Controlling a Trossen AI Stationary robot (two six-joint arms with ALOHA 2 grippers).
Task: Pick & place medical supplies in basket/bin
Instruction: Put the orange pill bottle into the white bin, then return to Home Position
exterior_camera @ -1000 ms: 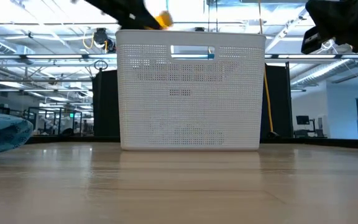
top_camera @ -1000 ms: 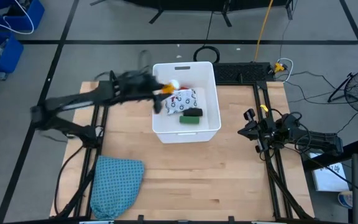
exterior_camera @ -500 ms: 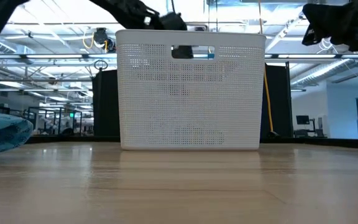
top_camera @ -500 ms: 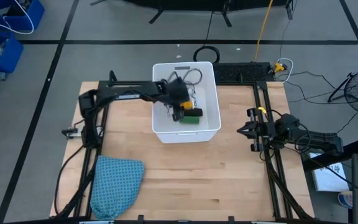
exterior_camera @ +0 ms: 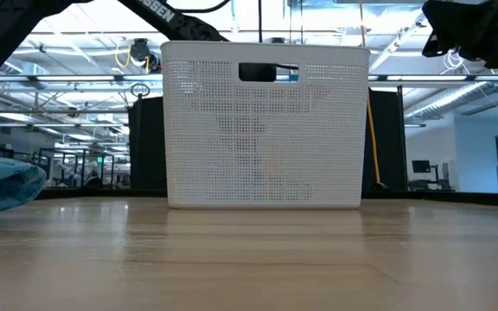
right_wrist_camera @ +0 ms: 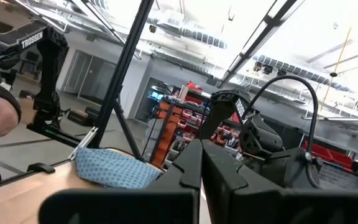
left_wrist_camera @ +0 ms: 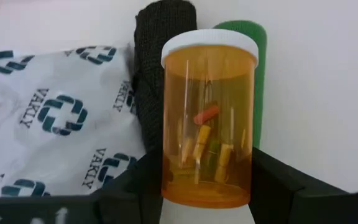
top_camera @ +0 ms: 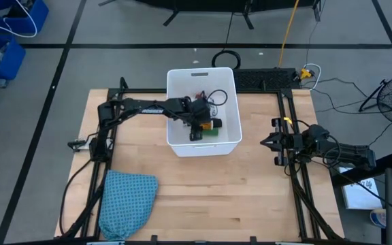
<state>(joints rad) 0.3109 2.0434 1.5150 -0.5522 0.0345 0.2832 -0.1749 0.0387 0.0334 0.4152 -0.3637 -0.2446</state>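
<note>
Left claw dipped into the tub with the orange vial pinched low on its body

The left claw is closed on the orange vial, fingers on both sides near its base, down inside the white tub at center-top of the high view. I'd guess that vial is light, rigid and slick clear plastic with a white cap, a few capsules loose inside, so gripping the straight round wall makes sense. Behind it sit a crinkly white printed packet, a black knit-looking oblong and a smooth green block. Right claw is parked at the surface's right edge, fingers closed on nothing. The nubby teal cloth lies lower left.
</note>
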